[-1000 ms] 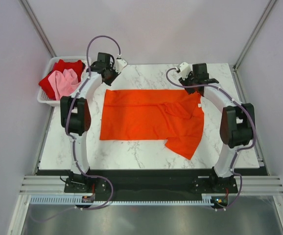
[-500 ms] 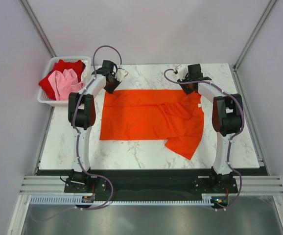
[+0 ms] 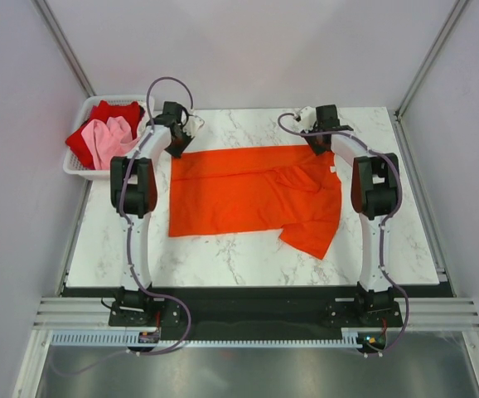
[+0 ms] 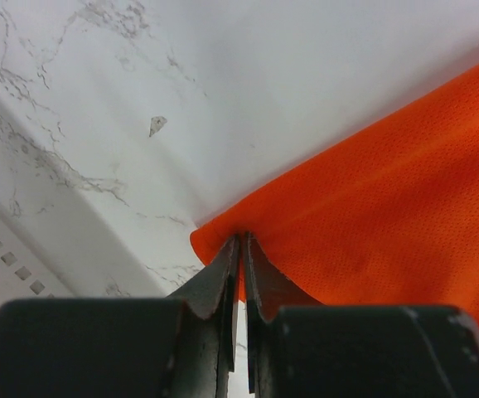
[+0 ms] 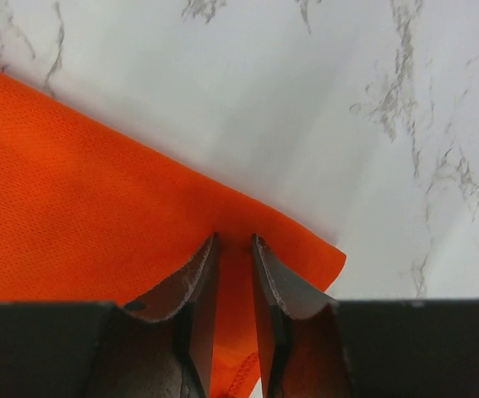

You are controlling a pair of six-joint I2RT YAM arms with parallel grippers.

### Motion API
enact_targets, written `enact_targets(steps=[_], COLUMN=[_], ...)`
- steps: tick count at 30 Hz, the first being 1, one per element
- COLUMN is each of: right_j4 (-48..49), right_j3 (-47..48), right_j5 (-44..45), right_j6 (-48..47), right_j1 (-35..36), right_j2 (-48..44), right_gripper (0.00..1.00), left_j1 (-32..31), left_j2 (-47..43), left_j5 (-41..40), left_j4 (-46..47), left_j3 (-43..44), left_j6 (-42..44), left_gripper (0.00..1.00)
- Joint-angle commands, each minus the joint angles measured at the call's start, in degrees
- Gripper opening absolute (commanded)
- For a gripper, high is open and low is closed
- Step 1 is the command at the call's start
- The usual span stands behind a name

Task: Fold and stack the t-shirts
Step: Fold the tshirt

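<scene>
The bright orange-red t-shirt (image 3: 248,195) lies spread on the marble table, with a loose flap hanging toward the near right. My left gripper (image 3: 178,148) is shut on its far left corner (image 4: 223,236). My right gripper (image 3: 326,149) is shut on its far right corner (image 5: 306,253). In both wrist views the jaws pinch orange cloth between them, close above the tabletop. The deeper red t-shirt (image 3: 115,112) and the pale pink t-shirt (image 3: 103,137) lie crumpled in the basket at the far left.
The white slatted basket (image 3: 82,172) stands at the table's far left edge, just left of my left arm. Bare marble (image 3: 223,249) shows in front of the shirt. Grey walls enclose the table on three sides.
Both grippers have come down onto the shirt's far corners and shut on them. The shirt's far edge and its near right flap have shifted slightly toward the back.
</scene>
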Motion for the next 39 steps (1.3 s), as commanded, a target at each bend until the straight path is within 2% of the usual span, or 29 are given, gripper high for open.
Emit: enact_targets(steps=[1, 5, 13, 16, 19, 23, 24, 25, 26, 27, 28, 29, 30, 32, 35, 39], right_j4=[-4.2, -4.6, -4.6, -4.6, -3.3, 2.9, 4.9, 5.6, 6.1, 5.9, 5.4, 3.6, 2.1, -1.6, -5.3, -12.0], right_j3=[4.9, 9.8, 16.5, 18.1, 17.6, 6.0, 2.9, -3.9, -7.6, -11.3, -18.8, -22.4, -25.8, -34.7, -46.4, -53.7], right_j5=[2.0, 2.4, 2.0, 1.7, 0.5, -3.7, -7.5, -9.6, -11.9, -16.0, -17.8, -18.8, -20.4, -21.6, -21.9, -22.6], right_j6=[-0.9, -1.0, -1.9, -2.6, -2.7, -0.6, -1.0, -1.8, -2.7, -6.2, -8.5, -11.4, -16.5, -22.9, -33.5, -41.9], right_j1=[-0.4, -0.9, -1.0, -1.2, -1.3, -1.3, -1.2, -1.3, -1.2, -1.2, -1.1, -1.0, -0.8, -0.4, 0.2, 1.2], right_j2=[4.8, 7.6, 11.5, 10.1, 3.5, -10.9, -17.0, -19.7, -25.2, -27.6, -30.1, -34.7, -36.9, -41.0, -51.9, -58.3], right_gripper=[0.3, 0.3, 0.3, 0.29, 0.32, 0.36, 0.38, 0.45, 0.48, 0.5, 0.54, 0.54, 0.55, 0.55, 0.55, 0.55], left_j1=[-0.6, -0.6, -0.8, -0.9, -1.6, -3.1, -3.7, -4.0, -4.3, -4.7, -4.8, -4.9, -4.9, -4.9, -4.5, -4.5], left_j2=[3.0, 5.9, 13.6, 11.3, 6.1, -7.4, -9.5, -11.4, -15.7, -17.7, -20.0, -21.7, -24.8, -27.0, -30.9, -32.7], left_j5=[-1.2, -2.4, -5.1, -5.2, -4.9, -3.6, -3.1, -2.1, -1.4, -0.4, 1.1, 2.7, 3.0, 4.3, 8.7, 15.1], left_j4=[-0.5, -0.4, -0.3, 0.0, 0.0, 0.0, 0.0, -0.1, -0.2, -0.2, -0.1, -0.1, -0.1, -0.2, -0.1, -0.3], left_j3=[2.8, 5.9, 20.8, 23.1, 23.0, 20.3, 18.0, 16.3, 14.3, 9.0, 6.0, 2.9, -2.9, -8.6, -20.2, -26.7], left_j6=[-1.3, -1.1, -0.3, -1.0, -3.6, -7.1, -7.4, -7.6, -7.7, -7.6, -7.5, -7.6, -8.1, -10.3, -13.6, -16.6], left_gripper=[0.11, 0.11, 0.1, 0.1, 0.12, 0.2, 0.22, 0.27, 0.3, 0.33, 0.42, 0.46, 0.47, 0.5, 0.53, 0.56])
